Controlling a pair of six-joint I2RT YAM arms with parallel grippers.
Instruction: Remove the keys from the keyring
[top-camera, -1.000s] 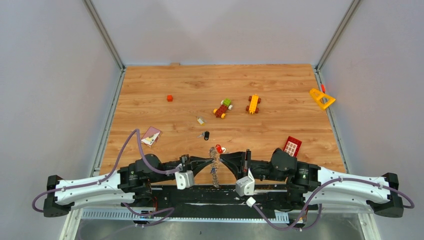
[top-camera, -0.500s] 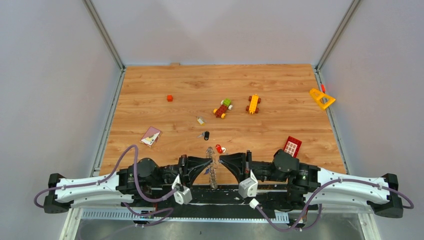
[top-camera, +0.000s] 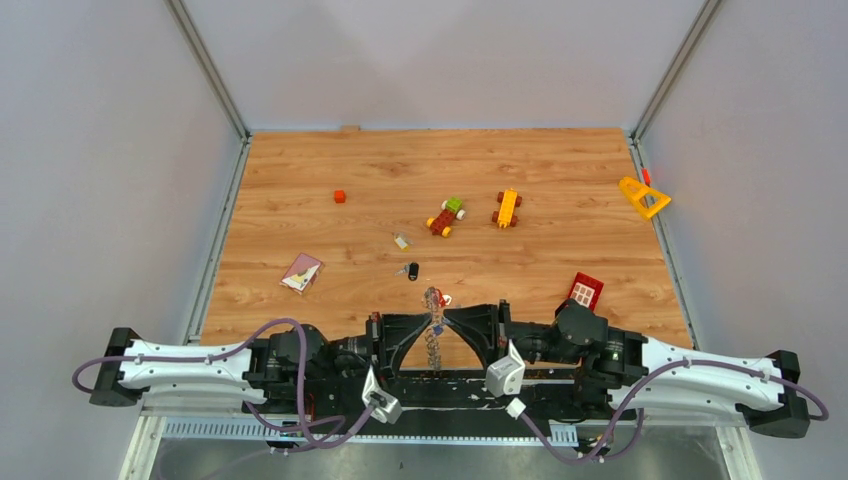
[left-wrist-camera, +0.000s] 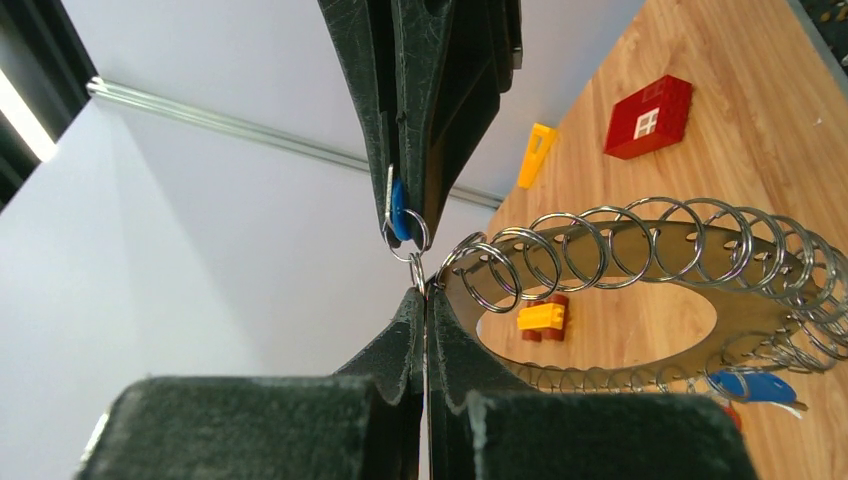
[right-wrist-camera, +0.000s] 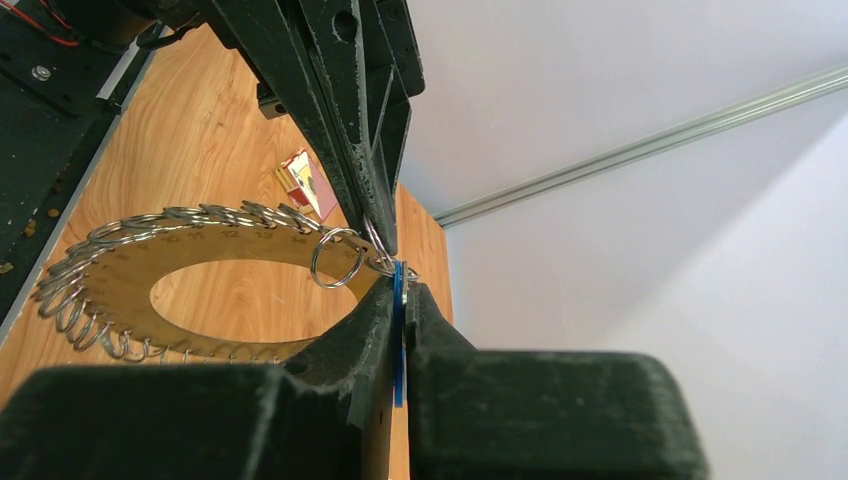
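Observation:
The keyring (left-wrist-camera: 600, 300), a flat silver ring rimmed with many small wire loops, hangs between my two grippers just above the near table edge (top-camera: 433, 340). My left gripper (left-wrist-camera: 426, 292) is shut on the ring's thin edge. My right gripper (right-wrist-camera: 402, 287) comes in from the opposite side, shut on a blue key (right-wrist-camera: 399, 300) that hangs from a small loop at that edge. A second blue key (left-wrist-camera: 760, 385) sits on the ring's far side. A black key (top-camera: 411, 270), a small key (top-camera: 401, 241) and a red key (top-camera: 441, 297) lie loose on the table.
Beyond the grippers are two toy block vehicles (top-camera: 446, 216) (top-camera: 507, 208), a small red cube (top-camera: 340, 196), a pink card (top-camera: 302, 272), a red windowed block (top-camera: 585, 292) and a yellow triangle (top-camera: 643, 197) by the right wall.
Both grippers and the keyring have shifted a little upward. The left wrist has rolled, swinging its camera toward the near edge. Both grips are unchanged.

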